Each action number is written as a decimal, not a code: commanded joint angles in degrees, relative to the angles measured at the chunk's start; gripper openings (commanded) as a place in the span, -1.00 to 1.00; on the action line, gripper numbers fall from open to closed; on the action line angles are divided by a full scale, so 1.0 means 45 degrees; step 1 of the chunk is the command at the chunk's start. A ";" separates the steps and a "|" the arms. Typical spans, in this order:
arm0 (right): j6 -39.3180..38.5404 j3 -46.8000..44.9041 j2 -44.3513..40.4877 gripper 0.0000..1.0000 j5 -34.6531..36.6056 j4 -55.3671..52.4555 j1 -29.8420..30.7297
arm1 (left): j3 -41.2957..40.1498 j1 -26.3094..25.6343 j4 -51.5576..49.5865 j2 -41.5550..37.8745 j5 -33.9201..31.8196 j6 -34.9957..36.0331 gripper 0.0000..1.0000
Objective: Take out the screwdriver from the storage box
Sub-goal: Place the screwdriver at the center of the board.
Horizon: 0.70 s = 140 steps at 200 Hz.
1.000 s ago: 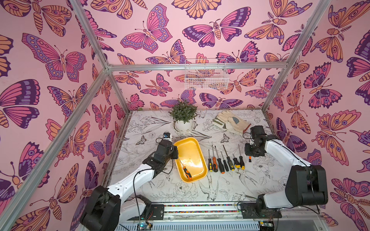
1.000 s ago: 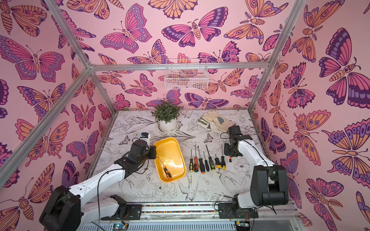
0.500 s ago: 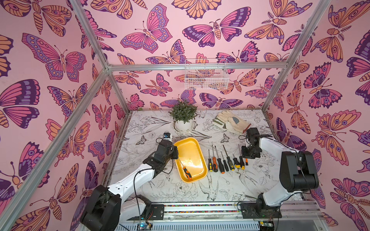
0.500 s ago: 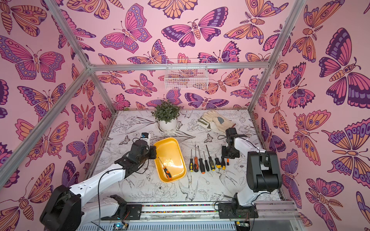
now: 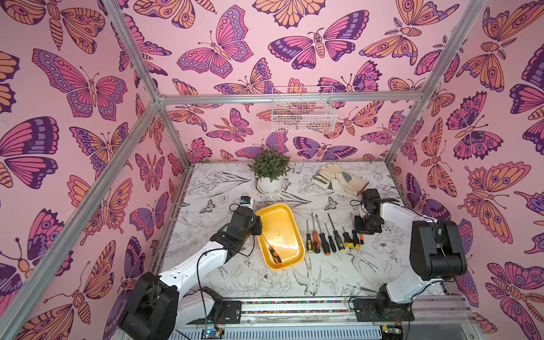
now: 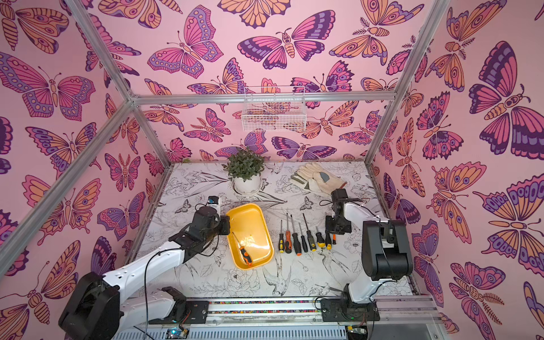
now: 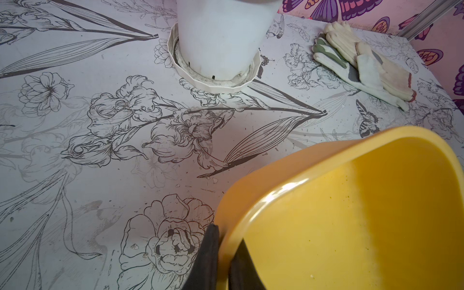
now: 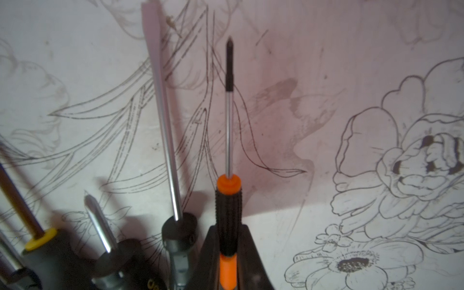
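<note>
Left tool (image 7: 224,254) pinching storage box (image 7: 283,175), right tool (image 8: 229,242) clasping screwdriver (image 8: 228,208)

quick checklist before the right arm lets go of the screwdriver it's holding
1. left gripper shut on storage box rim: ok
2. right gripper shut on small screwdriver handle: ok
3. small screwdriver lined up beside the row of screwdrivers, at its end: ok
4. small screwdriver resting on the table: cannot tell
5. storage box emptied: not ok, an orange-handled screwdriver lies inside
</note>
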 commanded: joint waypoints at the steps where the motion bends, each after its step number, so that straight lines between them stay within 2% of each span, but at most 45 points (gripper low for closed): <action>1: -0.0153 0.0003 0.0297 -1.00 -0.0156 -0.0065 -0.0077 | -0.0153 0.0081 0.0454 0.0024 0.0175 -0.0196 -1.00; 25: -0.0173 0.0067 0.0444 -0.98 -0.0216 -0.0070 -0.0077 | -0.0158 0.0079 0.0457 0.0024 0.0136 -0.0193 -1.00; 140: -0.0120 0.0009 0.0307 -0.42 -0.0080 0.0018 -0.0078 | -0.0178 0.0091 0.0445 0.0001 0.0150 -0.0215 -1.00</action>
